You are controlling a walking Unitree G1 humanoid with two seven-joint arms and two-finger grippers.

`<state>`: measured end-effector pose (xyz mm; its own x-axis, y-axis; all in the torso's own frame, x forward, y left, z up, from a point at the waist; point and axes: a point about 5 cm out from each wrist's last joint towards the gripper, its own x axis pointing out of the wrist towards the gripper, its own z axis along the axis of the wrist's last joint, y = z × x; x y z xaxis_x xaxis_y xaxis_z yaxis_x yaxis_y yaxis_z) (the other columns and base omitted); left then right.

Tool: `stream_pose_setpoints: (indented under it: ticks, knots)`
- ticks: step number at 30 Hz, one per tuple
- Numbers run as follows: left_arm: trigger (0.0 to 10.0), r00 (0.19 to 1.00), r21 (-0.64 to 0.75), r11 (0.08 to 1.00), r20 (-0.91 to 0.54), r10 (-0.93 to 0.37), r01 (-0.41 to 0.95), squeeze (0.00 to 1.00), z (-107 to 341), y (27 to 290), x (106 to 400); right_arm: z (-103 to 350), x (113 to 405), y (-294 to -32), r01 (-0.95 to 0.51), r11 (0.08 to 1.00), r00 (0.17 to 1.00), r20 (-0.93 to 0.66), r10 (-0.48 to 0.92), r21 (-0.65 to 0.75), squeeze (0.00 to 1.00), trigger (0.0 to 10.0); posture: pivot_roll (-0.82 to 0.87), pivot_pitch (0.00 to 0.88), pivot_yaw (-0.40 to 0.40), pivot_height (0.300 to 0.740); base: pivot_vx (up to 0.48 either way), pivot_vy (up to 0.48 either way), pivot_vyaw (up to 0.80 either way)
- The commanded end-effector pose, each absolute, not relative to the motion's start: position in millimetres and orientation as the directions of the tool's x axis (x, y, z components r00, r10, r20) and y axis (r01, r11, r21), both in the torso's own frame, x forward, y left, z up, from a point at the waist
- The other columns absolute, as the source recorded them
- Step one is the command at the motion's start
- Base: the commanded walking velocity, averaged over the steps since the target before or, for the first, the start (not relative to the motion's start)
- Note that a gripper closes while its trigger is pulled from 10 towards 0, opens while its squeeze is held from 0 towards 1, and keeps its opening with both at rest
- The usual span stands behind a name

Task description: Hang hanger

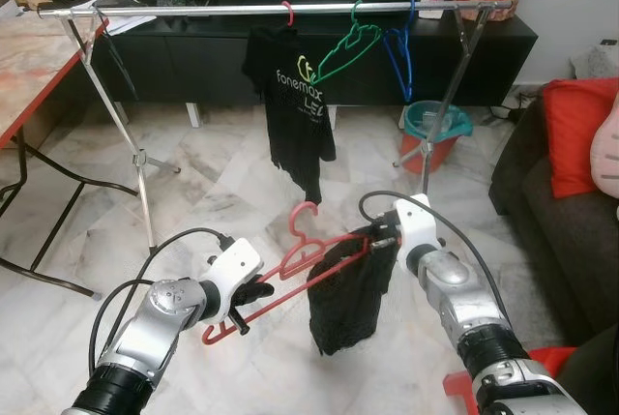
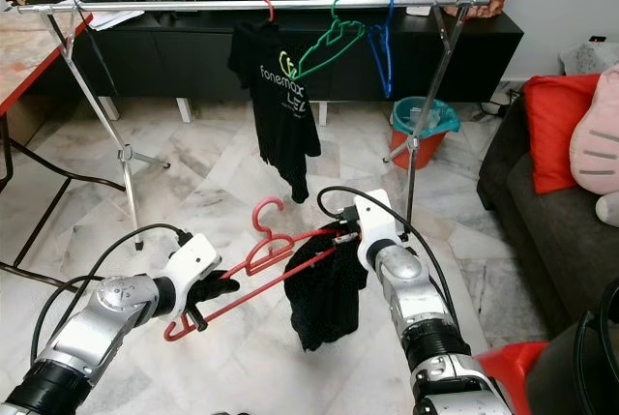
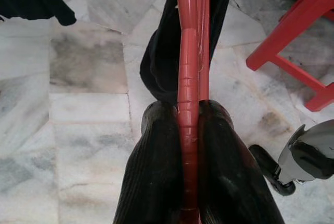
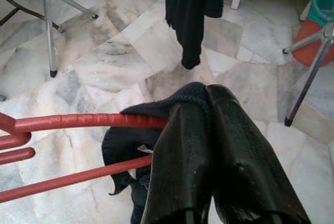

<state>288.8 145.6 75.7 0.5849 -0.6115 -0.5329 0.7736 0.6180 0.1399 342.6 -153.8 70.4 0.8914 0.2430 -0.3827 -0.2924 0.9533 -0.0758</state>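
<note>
Red hanger (image 1: pixel 290 265) with black garment (image 1: pixel 346 284) lies crosswise, left gripper (image 1: pixel 250 295) and right gripper (image 1: pixel 375 235) clamped at its ends; rail (image 1: pixel 290 9) stands far, above.

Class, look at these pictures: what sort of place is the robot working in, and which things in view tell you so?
Most likely a home living room: a dark sofa with a red cushion, a long black TV cabinet, and a clothes rail on the marble floor.

Ahead of me a black printed T-shirt (image 1: pixel 293 96) hangs by an empty green plastic hanger (image 1: pixel 340 47) and blue one (image 1: pixel 399 59). An orange-and-teal bucket (image 1: pixel 437 130) sits on the white marble floor (image 1: pixel 213 173), beside a dark sofa (image 1: pixel 542 212) with a red cushion (image 1: pixel 578 134).
</note>
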Motion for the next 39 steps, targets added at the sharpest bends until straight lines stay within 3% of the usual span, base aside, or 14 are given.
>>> stream_pose_setpoints:
  ticks: [1, 11, 22, 26, 35, 39]
  knots:
    - [10.0, 0.556, 0.119, 0.588, -0.514, -0.653, 0.800, 0.00, 81, 142, 286, 75, 343, -151, -0.313, 0.947, 0.892, -0.365, 0.266, -0.075, 0.00, 10.0, 0.06, 0.064, -0.020, 0.736, 0.000, 0.000, 0.00]
    - [10.0, 0.519, 0.104, 0.558, -0.538, -0.664, 0.823, 0.00, 79, 143, 284, 89, 343, -143, -0.354, 0.934, 0.885, -0.342, 0.316, -0.051, 0.00, 10.0, 0.05, 0.064, -0.018, 0.736, 0.000, 0.000, 0.00]
    - [10.0, 0.574, 0.139, 0.614, -0.557, -0.600, 0.777, 0.00, 72, 144, 290, 94, 333, -139, -0.376, 0.926, 0.867, -0.358, 0.346, -0.016, 0.00, 10.0, 0.05, 0.066, -0.021, 0.736, 0.000, 0.000, 0.00]
    - [10.0, 0.654, 0.186, 0.679, -0.533, -0.537, 0.710, 0.00, 72, 144, 301, 91, 326, -136, -0.398, 0.917, 0.847, -0.387, 0.364, -0.010, 0.00, 10.0, 0.05, 0.069, -0.024, 0.736, 0.000, 0.000, 0.00]
    - [10.0, 0.684, 0.188, 0.698, -0.482, -0.547, 0.691, 0.00, 78, 131, 309, 95, 316, -134, -0.429, 0.903, 0.829, -0.400, 0.391, -0.007, 0.00, 10.0, 0.04, 0.073, -0.026, 0.736, 0.000, 0.000, 0.00]
    - [10.0, 0.652, 0.154, 0.677, -0.484, -0.583, 0.720, 0.00, 77, 126, 306, 99, 313, -131, -0.467, 0.884, 0.816, -0.391, 0.426, -0.011, 0.00, 10.0, 0.04, 0.074, -0.025, 0.736, 0.000, 0.000, 0.00]
